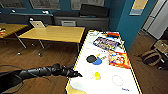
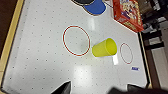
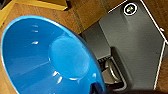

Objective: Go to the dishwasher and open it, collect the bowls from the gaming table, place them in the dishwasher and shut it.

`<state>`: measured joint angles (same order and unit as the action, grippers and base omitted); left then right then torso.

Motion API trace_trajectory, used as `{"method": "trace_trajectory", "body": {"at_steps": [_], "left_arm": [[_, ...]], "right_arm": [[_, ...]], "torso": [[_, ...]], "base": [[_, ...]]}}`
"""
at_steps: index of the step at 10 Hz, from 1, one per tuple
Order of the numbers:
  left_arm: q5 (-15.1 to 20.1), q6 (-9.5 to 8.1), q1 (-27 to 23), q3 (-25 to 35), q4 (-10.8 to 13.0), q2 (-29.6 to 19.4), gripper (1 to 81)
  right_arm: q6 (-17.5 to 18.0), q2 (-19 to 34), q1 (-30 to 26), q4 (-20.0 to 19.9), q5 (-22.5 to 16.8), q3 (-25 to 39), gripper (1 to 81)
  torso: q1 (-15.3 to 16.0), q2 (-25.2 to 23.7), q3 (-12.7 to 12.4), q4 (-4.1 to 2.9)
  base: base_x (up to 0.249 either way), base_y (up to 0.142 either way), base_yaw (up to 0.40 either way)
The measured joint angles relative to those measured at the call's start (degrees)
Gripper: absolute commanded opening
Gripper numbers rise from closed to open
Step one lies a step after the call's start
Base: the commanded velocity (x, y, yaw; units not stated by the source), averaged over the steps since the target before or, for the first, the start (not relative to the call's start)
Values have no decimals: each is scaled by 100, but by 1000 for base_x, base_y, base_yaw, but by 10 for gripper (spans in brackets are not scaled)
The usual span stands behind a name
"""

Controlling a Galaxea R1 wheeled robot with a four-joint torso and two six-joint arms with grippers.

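Note:
The gaming table with yellow sides and a white top reaches away from me on the right. A yellow cup lies on its side between two printed red rings. Farther along, a black round thing and a blue one overlap. My left gripper hangs open over the table's near left edge, a short way from the cup, with nothing between its fingers. The right gripper is shut on the rim of a blue bowl, held above the wooden floor beside my grey base.
A red game box and a purple one lie on the far half of the table. Yellow-topped tables stand at left, one carrying a laptop. A teal pillar rises behind the table. A backpack sits on the floor at right.

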<state>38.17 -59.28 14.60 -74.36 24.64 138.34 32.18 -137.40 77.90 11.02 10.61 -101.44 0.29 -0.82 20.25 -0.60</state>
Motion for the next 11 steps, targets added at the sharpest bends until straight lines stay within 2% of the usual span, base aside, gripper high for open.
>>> {"method": "trace_trajectory", "body": {"at_steps": [2,4,6,8,11], "left_arm": [[341,-678,-22,11,667,507,811],[689,-1112,-26,11,1047,909,811],[835,-1280,-20,-100,1185,1345,811],[909,-1403,-11,-521,1251,1593,811],[1091,-1469,20,-1167,1353,2142,811]], "right_arm": [[1,-63,2,0,-52,-38,10],[1,-107,0,2,-77,-121,10],[1,-188,-22,11,-83,-143,10],[0,-276,-28,24,-146,-226,10],[1,-319,-45,41,-166,-261,10]], "torso": [[2,0,0,0],[2,0,0,0],[2,0,0,0],[2,0,0,0],[2,0,0,0]], "base": [[0,0,0],[0,0,0],[0,0,0],[0,0,0],[0,0,0]]}}
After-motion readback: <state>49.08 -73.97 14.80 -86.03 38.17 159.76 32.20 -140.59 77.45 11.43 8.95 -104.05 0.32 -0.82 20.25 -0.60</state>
